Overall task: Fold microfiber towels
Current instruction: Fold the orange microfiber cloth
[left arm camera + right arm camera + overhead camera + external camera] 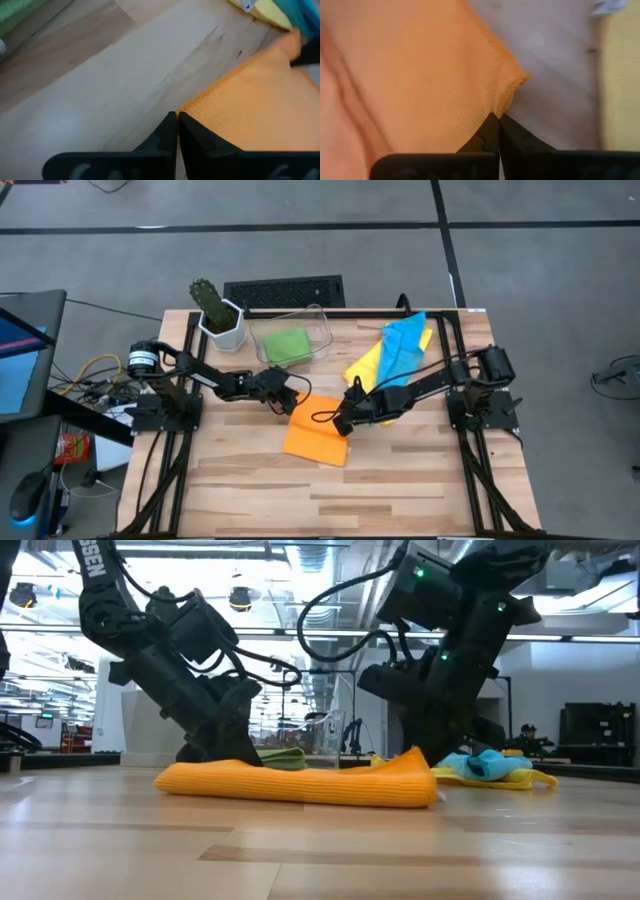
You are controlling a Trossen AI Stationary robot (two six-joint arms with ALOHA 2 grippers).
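The orange towel (pixel 318 435) lies folded near the middle of the table, flat on the wood (pixel 300 782). My left gripper (pixel 296 402) is shut at its far left corner and my right gripper (pixel 343 423) is shut at its right corner. The green towel (pixel 287 345) sits folded inside the clear bin (pixel 322 330). The light blue towel (pixel 405 340) lies crumpled on top of the yellow towel (pixel 365 368) at the far right. My left gripper meets the orange towel's corner (pixel 186 106) with its shut fingertips, slanting down from the table's left. Only the very edge reaches between them; layers cannot be told. That end of the towel lies flat on the table. My right gripper pinches the towel's hemmed edge just below a corner (pixel 501 102) at its fingertips, pointing steeply down from the right. The cloth puckers there. In the low view this corner (pixel 414 756) stands slightly raised while the rest lies on the table.
A potted cactus (pixel 215 312) stands at the far left beside the bin. A dark grille (pixel 284 290) lies behind the table's far edge. Bare wood (pixel 330 490) stretches from the orange towel to the near edge.
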